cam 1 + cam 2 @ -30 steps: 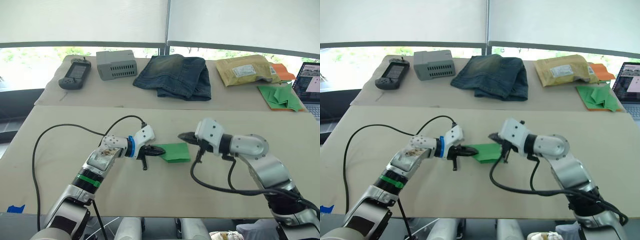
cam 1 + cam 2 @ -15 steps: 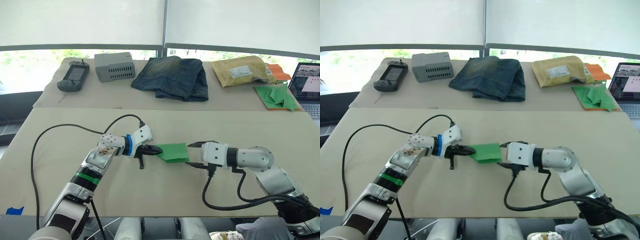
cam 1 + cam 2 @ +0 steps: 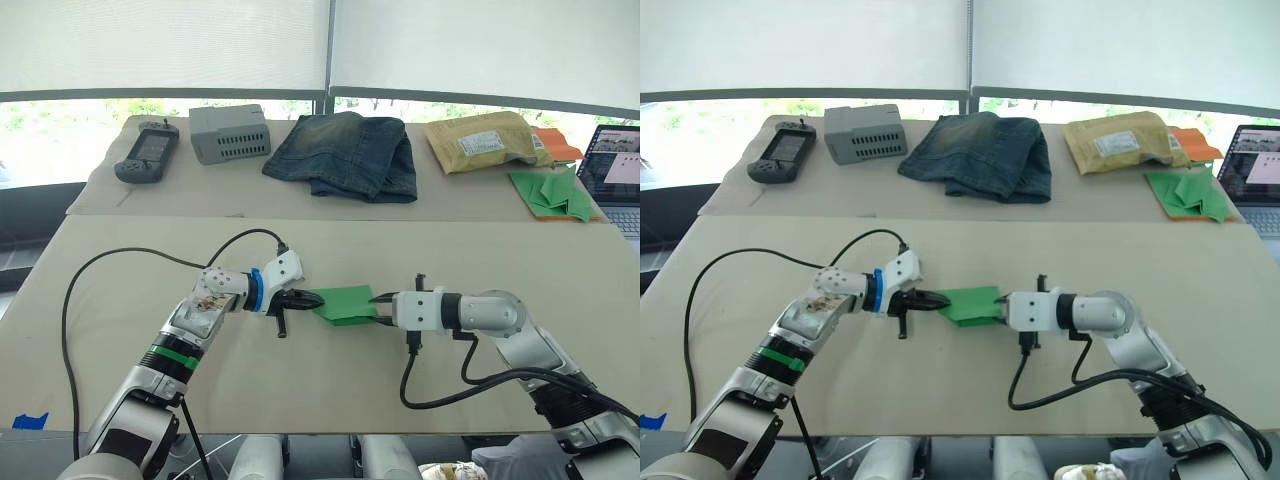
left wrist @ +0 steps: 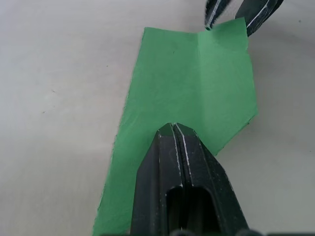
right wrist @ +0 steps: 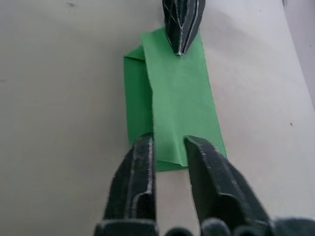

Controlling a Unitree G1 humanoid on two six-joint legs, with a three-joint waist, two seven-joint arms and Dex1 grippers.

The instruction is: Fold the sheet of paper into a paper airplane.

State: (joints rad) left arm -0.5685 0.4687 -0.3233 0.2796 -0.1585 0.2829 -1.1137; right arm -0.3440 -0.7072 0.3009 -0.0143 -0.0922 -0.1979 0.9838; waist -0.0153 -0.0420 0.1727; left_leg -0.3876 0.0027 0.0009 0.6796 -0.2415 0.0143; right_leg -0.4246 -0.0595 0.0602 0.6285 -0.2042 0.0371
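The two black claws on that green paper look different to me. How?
The left gripper has its fingers pressed together, shut on the sheet of paper; the right gripper has its fingers spread apart, straddling the opposite edge. The left one comes in from the robot's left, the right one from its right. Both are black, two-fingered and low over the table.

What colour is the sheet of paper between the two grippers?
Plain bright green, no print; the sheet of paper shows best in the left wrist view.

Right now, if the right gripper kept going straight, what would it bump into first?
The right gripper would first meet the green sheet of paper, whose near edge lies at its open jaws; beyond it, the left gripper.
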